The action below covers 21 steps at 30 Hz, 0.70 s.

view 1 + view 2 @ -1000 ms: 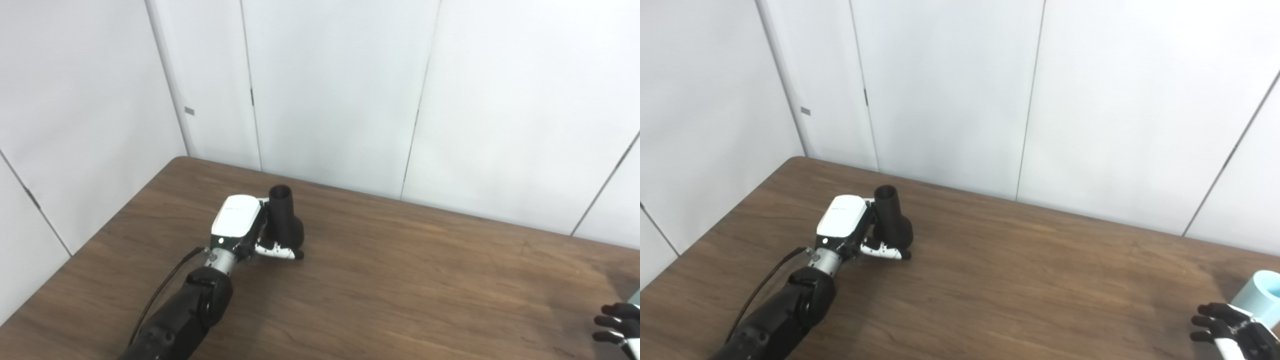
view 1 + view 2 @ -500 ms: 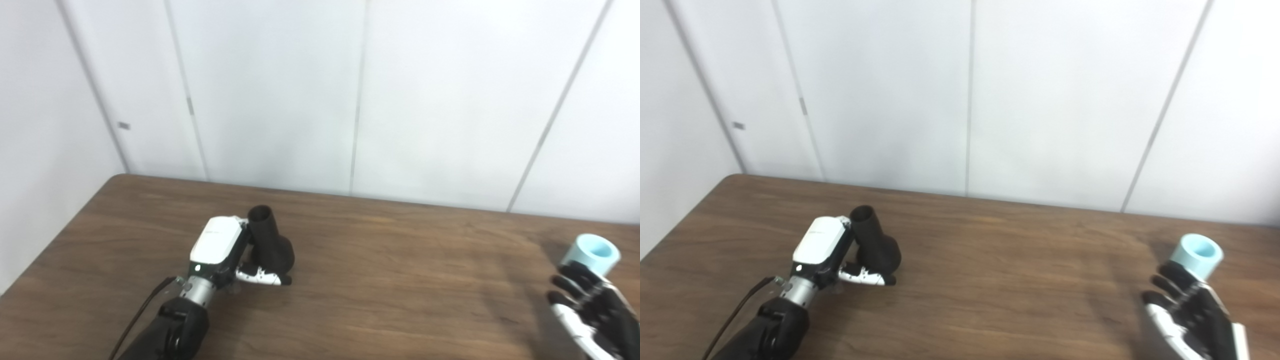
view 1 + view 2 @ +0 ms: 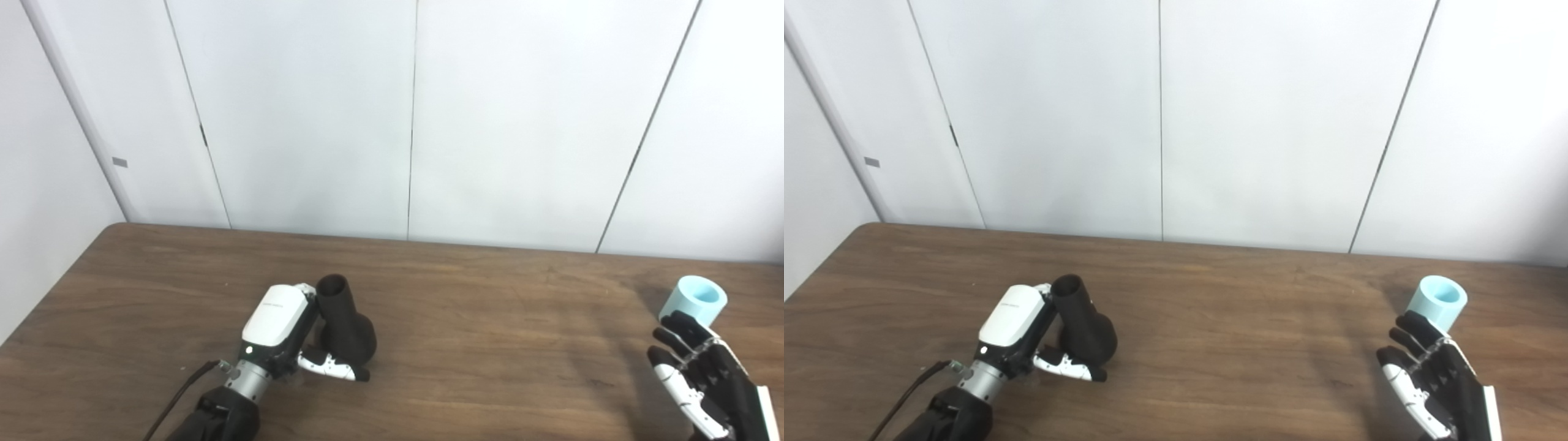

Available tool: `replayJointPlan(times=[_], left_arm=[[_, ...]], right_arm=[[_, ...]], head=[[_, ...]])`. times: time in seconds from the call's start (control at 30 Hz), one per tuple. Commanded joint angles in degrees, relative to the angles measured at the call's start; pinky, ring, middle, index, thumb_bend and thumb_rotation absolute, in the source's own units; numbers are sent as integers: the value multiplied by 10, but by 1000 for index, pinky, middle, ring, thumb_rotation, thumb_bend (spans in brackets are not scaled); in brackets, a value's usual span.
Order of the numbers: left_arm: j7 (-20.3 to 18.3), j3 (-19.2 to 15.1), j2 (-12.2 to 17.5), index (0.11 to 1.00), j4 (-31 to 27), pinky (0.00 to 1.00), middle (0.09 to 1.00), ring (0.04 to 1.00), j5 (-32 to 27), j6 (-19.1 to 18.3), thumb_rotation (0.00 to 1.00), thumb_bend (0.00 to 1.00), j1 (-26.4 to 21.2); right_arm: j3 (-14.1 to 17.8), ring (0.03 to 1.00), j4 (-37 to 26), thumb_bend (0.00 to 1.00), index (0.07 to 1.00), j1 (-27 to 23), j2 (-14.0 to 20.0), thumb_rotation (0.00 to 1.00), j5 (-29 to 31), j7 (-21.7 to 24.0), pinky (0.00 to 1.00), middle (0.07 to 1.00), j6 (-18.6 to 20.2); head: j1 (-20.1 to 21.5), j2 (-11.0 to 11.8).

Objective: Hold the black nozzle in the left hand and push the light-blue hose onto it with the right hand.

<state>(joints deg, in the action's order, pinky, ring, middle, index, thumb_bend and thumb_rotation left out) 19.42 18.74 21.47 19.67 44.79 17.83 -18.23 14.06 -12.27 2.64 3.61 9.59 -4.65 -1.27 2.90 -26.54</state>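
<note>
The black nozzle stands upright on the brown table, left of centre, its narrow open end up. My left hand is shut on it: the white back of the hand sits to its left and the thumb lies across the front of its wide base. The fingers behind it are hidden. The light-blue hose, a short tube with its open end up, stands at the far right. My right hand is open just in front of it, fingers spread, fingertips at its foot. Whether they touch the hose is unclear.
White wall panels rise directly behind the table's far edge. The table's left edge runs well to the left of my left arm. A wide stretch of bare wood lies between the nozzle and the hose.
The camera has swung right, bringing the hose and right hand fully into view. My right hand has risen beside the hose with fingers spread. The left hand keeps its hold on the nozzle.
</note>
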Motion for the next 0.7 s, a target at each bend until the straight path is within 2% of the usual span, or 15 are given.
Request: replayJointPlan(times=[0.0,0.2,0.27,0.3,0.37,0.4,0.5,0.53,0.67], left_arm=[[21,25,-35,450,43,647,476,510,3,26,0,503,28],[22,46,-43,470,58,646,472,483,27,45,0,505,19],[19,54,-46,469,61,653,477,479,33,48,0,505,18],[20,58,-48,471,65,660,476,479,37,50,0,505,16],[28,65,-55,475,76,668,474,478,42,55,0,505,12],[32,68,-58,475,81,669,471,481,46,56,0,505,10],[45,78,-66,485,99,668,462,482,60,62,0,505,1],[49,81,-67,486,107,672,462,478,61,67,0,505,-2],[58,88,-67,492,144,680,466,466,59,84,0,505,-15]], right_arm=[[5,758,-24,333,743,-11,-1,208,-4,-6,690,762,-29],[12,704,-26,359,683,-20,-18,246,-23,-33,645,703,-44],[20,616,-21,359,622,-25,-29,171,-26,-49,551,637,-57],[24,547,-18,422,557,-28,-35,154,-28,-58,483,586,-61],[30,459,-14,474,505,-33,-43,141,-36,-73,400,519,-69],[33,431,-10,499,496,-35,-45,58,-40,-79,377,492,-73],[43,386,-3,517,480,-43,-55,6,-49,-102,335,489,-77],[45,357,-1,520,475,-45,-60,1,-57,-113,289,490,-74],[50,341,1,521,467,-56,-77,0,-126,-166,246,495,-44]], head=[[2,0],[17,-5],[23,-6],[25,-7],[28,-8],[28,-8],[41,-7],[55,-5],[100,-5]])
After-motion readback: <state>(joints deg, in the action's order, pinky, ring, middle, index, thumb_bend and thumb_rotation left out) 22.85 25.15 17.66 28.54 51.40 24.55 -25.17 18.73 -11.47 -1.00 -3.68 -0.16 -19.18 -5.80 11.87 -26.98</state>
